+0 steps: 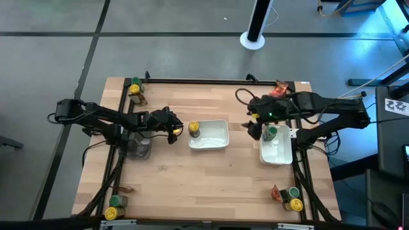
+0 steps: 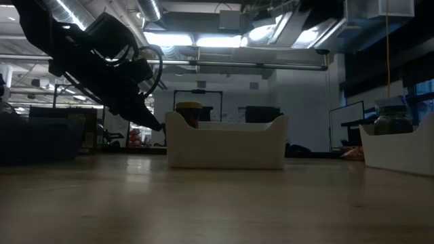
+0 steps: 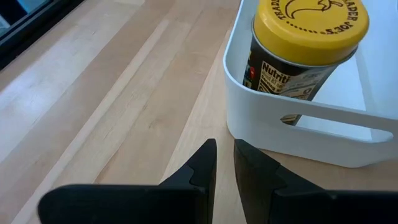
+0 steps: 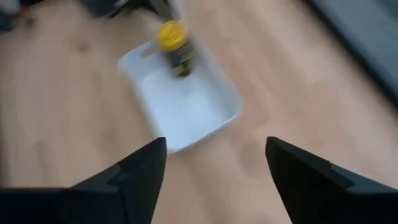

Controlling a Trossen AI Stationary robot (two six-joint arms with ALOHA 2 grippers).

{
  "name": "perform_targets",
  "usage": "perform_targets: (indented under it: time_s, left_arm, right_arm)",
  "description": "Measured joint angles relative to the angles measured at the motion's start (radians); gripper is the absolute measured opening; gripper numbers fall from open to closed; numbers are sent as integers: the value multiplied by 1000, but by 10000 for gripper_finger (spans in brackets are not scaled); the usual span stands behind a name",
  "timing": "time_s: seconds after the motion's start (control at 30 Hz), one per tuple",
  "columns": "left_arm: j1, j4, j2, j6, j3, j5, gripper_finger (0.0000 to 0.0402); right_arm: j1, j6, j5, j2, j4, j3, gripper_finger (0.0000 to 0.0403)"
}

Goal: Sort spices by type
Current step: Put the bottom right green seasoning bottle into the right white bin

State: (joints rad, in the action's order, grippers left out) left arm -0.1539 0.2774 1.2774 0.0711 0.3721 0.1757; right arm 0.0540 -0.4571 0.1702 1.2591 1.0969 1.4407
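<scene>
High view: sorting has barely begun. One yellow-lidded jar (image 1: 193,129) stands in my centre white tray (image 1: 214,142), one green-lidded jar (image 1: 271,133) in the right-hand tray (image 1: 276,155). Jars and red-orange packets wait at the corners (image 1: 135,88) (image 1: 291,198), and the clear bin (image 1: 138,147) is partly hidden under my left arm.

Left wrist view: my left gripper (image 3: 225,163), fingers pressed together and empty, hovers just outside the tray wall.

Right wrist view: my right gripper (image 4: 216,163) is spread wide, holding nothing.
</scene>
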Motion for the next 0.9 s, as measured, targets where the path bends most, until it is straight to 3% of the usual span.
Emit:
perform_targets:
  time_s: [0.17,0.4,0.73,0.9]
  left_arm:
    - [0,-1,0,1,0,0,45]
    - [0,-6,0,6,0,0,45]
    - [-3,43,0,-70,-1,0,45]
    - [-3,161,0,-100,-2,12,45]
  right_arm:
    - [81,-160,-87,52,147,110,284]
    - [165,-445,-227,66,308,119,284]
    - [320,-757,-233,104,349,99,285]
    - [422,-952,-260,137,349,39,285]
